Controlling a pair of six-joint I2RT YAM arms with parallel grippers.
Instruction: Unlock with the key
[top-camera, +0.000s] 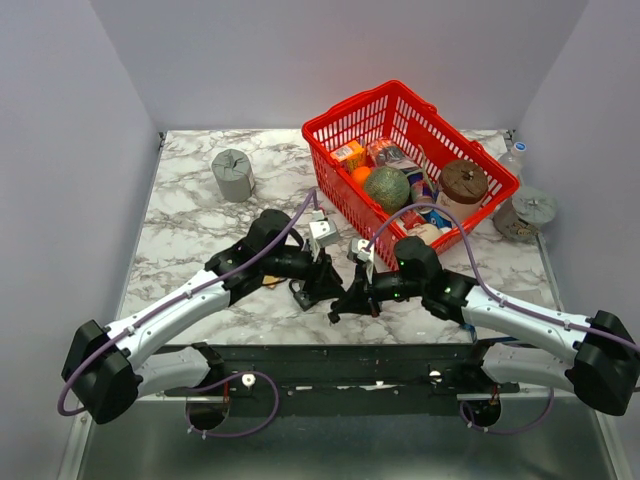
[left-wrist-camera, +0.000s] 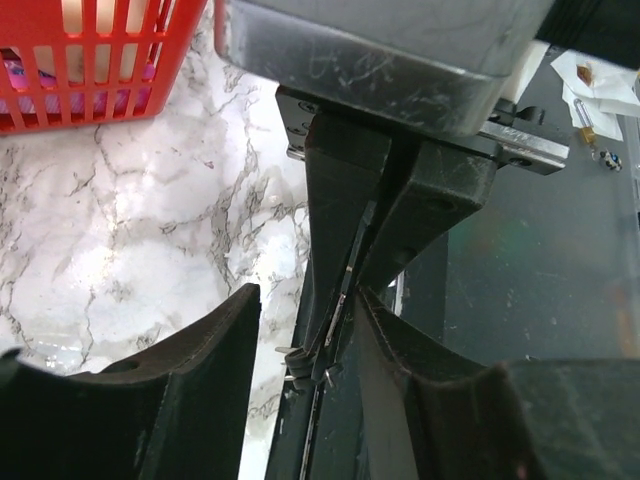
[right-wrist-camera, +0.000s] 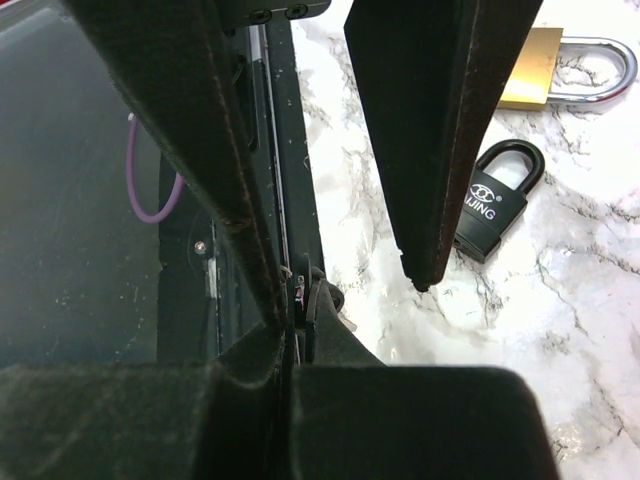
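Pincers meet at about 6 o'clock on the marble worktop (top-camera: 190, 230), right at its near edge, above the dark frame (top-camera: 300, 365) that borders it. The right pincer (left-wrist-camera: 322, 360) has its fingers pressed together on the key (right-wrist-camera: 303, 290). Only a thin sliver of bright metal shows at the fingertips, and the key's head cannot be made out. The left pincer (left-wrist-camera: 307, 293) is spread, with one finger on each side of the right pincer's tips. Its right finger sits just beside them and its left finger stands apart; whether anything touches cannot be told. In the right wrist view, a black padlock (right-wrist-camera: 495, 200) lies flat on the marble at about 2 o'clock from the key, with white lettering on its body. A brass padlock (right-wrist-camera: 535, 65) with a silver shackle lies beyond it toward 1 o'clock, partly hidden behind a finger of the left pincer. From above, a red basket (top-camera: 345, 108) full of groceries sits at 1 o'clock on the worktop, and a grey cylinder (top-camera: 232, 175) stands at 11 o'clock.
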